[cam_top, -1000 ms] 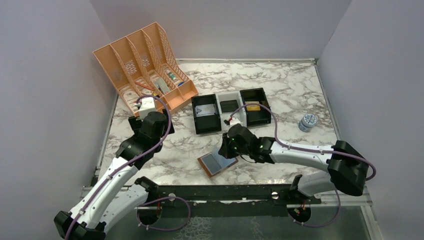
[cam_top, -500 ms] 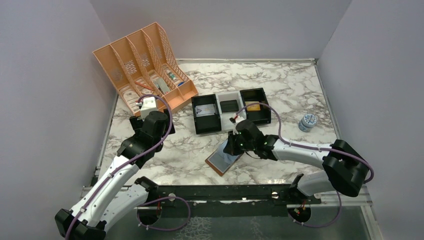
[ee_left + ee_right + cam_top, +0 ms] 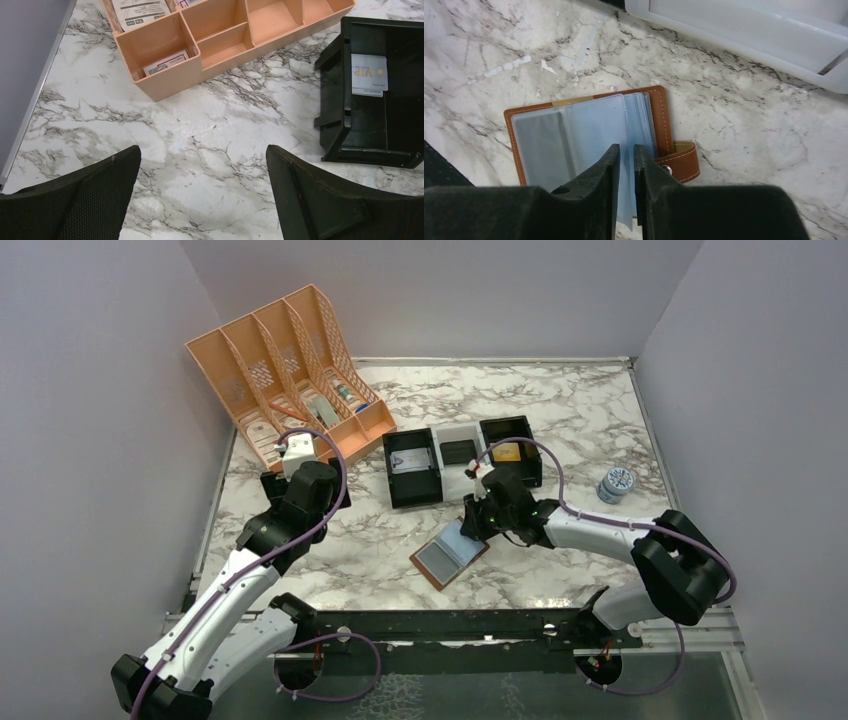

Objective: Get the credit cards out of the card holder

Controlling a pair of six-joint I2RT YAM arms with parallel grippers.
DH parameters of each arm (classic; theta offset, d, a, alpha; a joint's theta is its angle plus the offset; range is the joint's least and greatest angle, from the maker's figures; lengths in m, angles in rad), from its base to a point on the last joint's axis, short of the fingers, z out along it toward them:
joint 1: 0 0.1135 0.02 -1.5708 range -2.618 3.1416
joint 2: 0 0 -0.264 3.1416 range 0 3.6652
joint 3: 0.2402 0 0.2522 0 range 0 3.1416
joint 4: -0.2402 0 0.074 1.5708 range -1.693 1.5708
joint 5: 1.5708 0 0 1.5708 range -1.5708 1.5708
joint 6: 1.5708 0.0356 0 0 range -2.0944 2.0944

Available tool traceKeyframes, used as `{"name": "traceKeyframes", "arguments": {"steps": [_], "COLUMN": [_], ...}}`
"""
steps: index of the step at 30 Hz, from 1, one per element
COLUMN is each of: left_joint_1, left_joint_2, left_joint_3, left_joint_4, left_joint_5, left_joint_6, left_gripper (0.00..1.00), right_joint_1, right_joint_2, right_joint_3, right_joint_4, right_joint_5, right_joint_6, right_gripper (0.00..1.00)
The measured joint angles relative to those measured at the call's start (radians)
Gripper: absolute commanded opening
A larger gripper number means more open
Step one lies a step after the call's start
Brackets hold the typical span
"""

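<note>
The card holder (image 3: pixel 446 556) is a brown leather wallet lying spread open on the marble, its snap tab (image 3: pixel 681 162) to the right. Its pale blue-grey pockets (image 3: pixel 589 127) face up, and I cannot tell separate credit cards inside them. My right gripper (image 3: pixel 471 531) sits low over the holder's right half. Its jaws (image 3: pixel 625 156) are open by a narrow gap, and one pale blue sleeve edge stands loosely in that gap. A pale card marked VIP (image 3: pixel 369 74) lies in the nearest black tray (image 3: pixel 334 100). My left gripper (image 3: pixel 202 156) hangs wide open over bare marble, far left of the holder.
An orange desk organiser (image 3: pixel 290 370) with papers and small cards stands at the back left. Three trays sit behind the holder: black (image 3: pixel 391 472), white (image 3: pixel 460 433) and black (image 3: pixel 513 424). A small round jar (image 3: pixel 616 484) is at the right. Walls close in three sides.
My right gripper moved right and away from the arm bases, taking the card holder along and turning it. Its jaws, shut before, now show a narrow gap. The left arm stayed still.
</note>
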Motion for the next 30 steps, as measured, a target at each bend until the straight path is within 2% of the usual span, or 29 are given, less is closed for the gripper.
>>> {"name": "traceKeyframes", "arguments": {"steps": [5,13,21,23,30], "left_joint_1": [0.000,0.000,0.000,0.000,0.002], "left_joint_2": [0.003,0.011,0.011,0.012,0.016], "left_joint_3": [0.000,0.000,0.000,0.000,0.000], "left_joint_4": [0.000,0.000,0.000,0.000,0.000], "left_joint_5": [0.000,0.001,0.001,0.001,0.002], "left_joint_6": [0.000,0.001,0.001,0.002,0.003], "left_gripper": [0.99,0.99,0.99,0.99,0.99], "right_joint_1": [-0.010,-0.010,0.003,0.032,0.188], "right_joint_2": [-0.011,-0.117,-0.130,-0.124,-0.043], "right_joint_3": [0.002,0.065,0.068,0.068,0.072], "right_joint_4": [-0.029,-0.089,-0.097,-0.097,-0.111], "right_joint_5": [0.020,0.018,-0.042,-0.042,0.012], "right_joint_6": [-0.034,-0.082,-0.053,-0.045,-0.031], "right_gripper": [0.32,0.42,0.45,0.49,0.52]}}
